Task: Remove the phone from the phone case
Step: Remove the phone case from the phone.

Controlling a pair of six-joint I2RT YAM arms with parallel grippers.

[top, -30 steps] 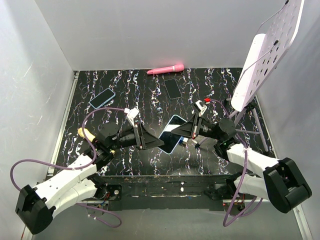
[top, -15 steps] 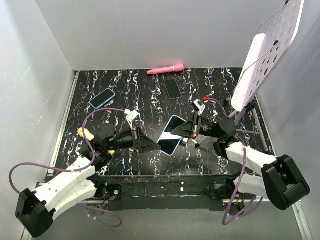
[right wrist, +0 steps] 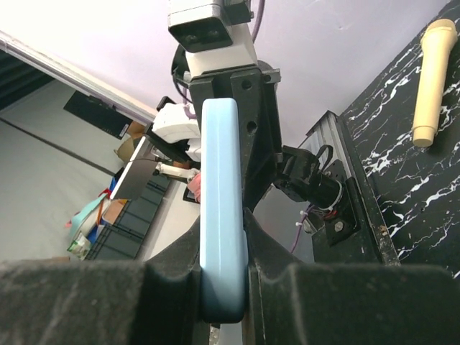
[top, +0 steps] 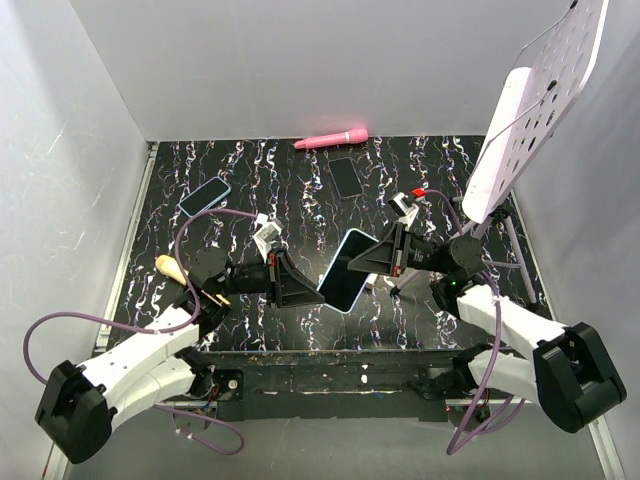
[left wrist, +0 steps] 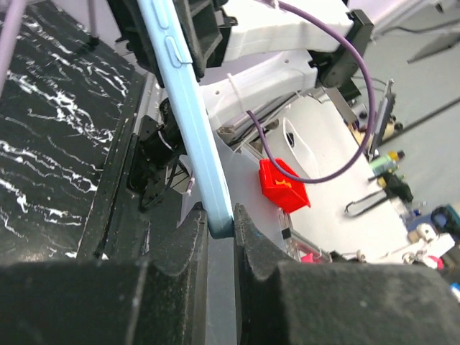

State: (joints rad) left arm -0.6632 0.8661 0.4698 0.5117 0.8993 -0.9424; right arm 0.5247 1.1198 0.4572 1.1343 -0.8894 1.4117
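A phone in a light blue phone case (top: 345, 272) hangs tilted above the middle of the black marbled table, dark screen up, held from both sides. My left gripper (top: 311, 293) is shut on its lower left corner. In the left wrist view the blue case edge (left wrist: 188, 108) runs up from between the pinching fingers of the left gripper (left wrist: 221, 230). My right gripper (top: 368, 262) is shut on the opposite end. In the right wrist view the case (right wrist: 221, 215) stands on edge in the right gripper (right wrist: 223, 287). Whether the phone has come away from the case does not show.
Another blue-cased phone (top: 204, 196) lies at the back left and a bare black phone (top: 346, 177) at the back middle. A pink stick (top: 331, 139) lies along the back wall, a beige handle (top: 172, 269) at the left. A white perforated board on a stand (top: 530, 100) leans at the right.
My left gripper has closed on the case's lower corner. Both arms have shifted slightly, and the phone now sits a little higher and more tilted.
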